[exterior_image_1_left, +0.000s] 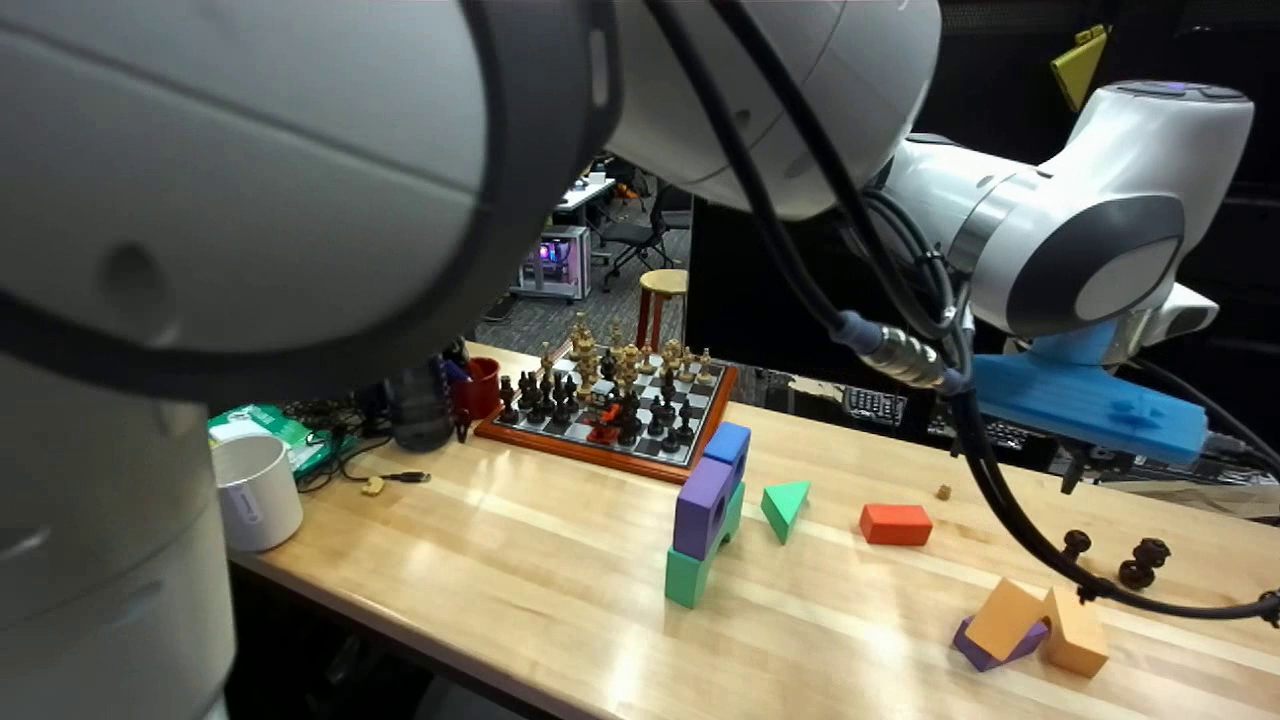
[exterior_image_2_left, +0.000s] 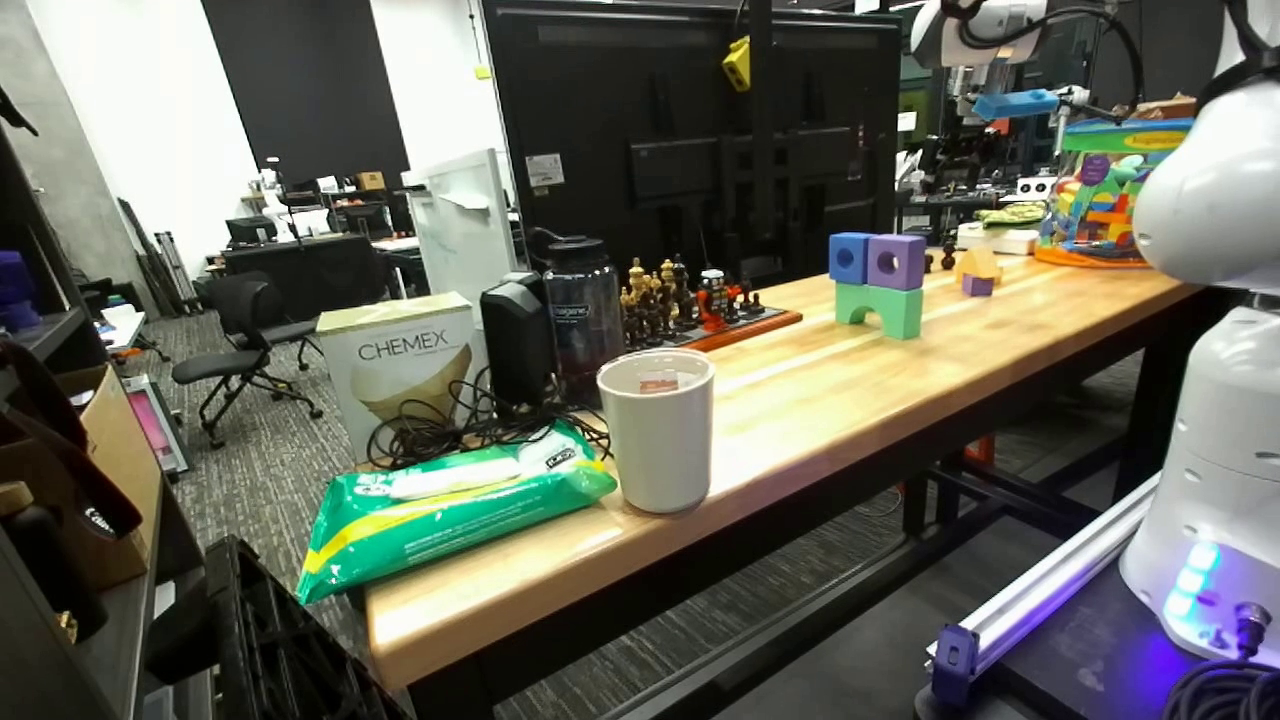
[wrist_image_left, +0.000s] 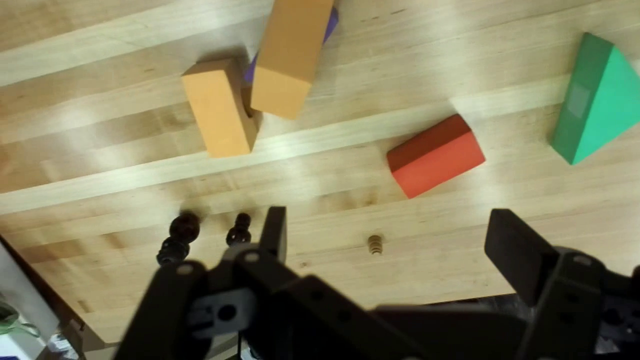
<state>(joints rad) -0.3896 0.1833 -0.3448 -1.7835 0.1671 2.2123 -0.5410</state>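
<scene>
Tan and tiny, a ringed piece (wrist_image_left: 375, 245) sits near the edge of the table (wrist_image_left: 100, 140) across from the robot's base (exterior_image_2_left: 1200, 470), a red block (wrist_image_left: 436, 157) farther in. Higher up, I see the jaws spread wide apart.

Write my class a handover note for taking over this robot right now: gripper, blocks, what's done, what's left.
Gripper: open, holding nothing, above the table; in the wrist view a small tan piece on the table shows between its jaws.
Blocks: red block and green triangular block on the table; orange blocks clustered with a second purple block.
Done: blue block and purple block with a hole side by side on the green arch.
Left: red, orange, green triangular and second purple blocks are off the arch.
</scene>
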